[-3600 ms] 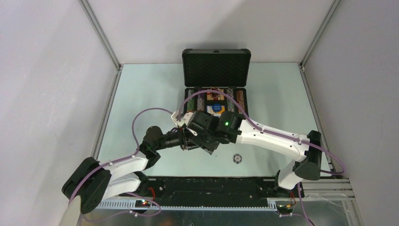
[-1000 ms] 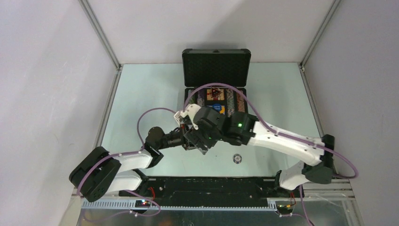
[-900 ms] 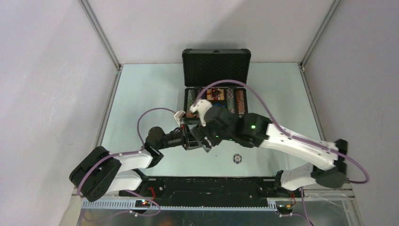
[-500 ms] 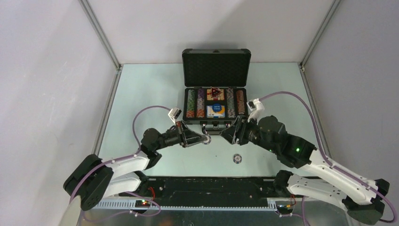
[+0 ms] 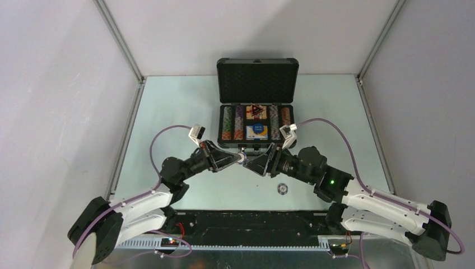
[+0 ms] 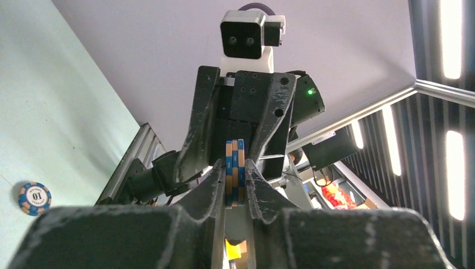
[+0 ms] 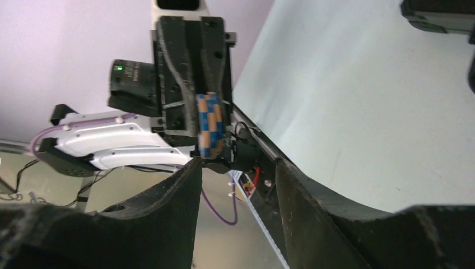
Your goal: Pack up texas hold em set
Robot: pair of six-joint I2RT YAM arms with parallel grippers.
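You have a pale green bench inside a booth of plain grey-lilac walls. Aluminium rails run up both back corners and along the bench's side edges. A black plate spans the near edge, with a white slotted duct just in front of it. In the left wrist view, bright light strips line a dark slatted ceiling.

left gripper: rough, scuffed matt black plastic fingers. between them, smooth striped chips. beside it, smooth pale-green table.
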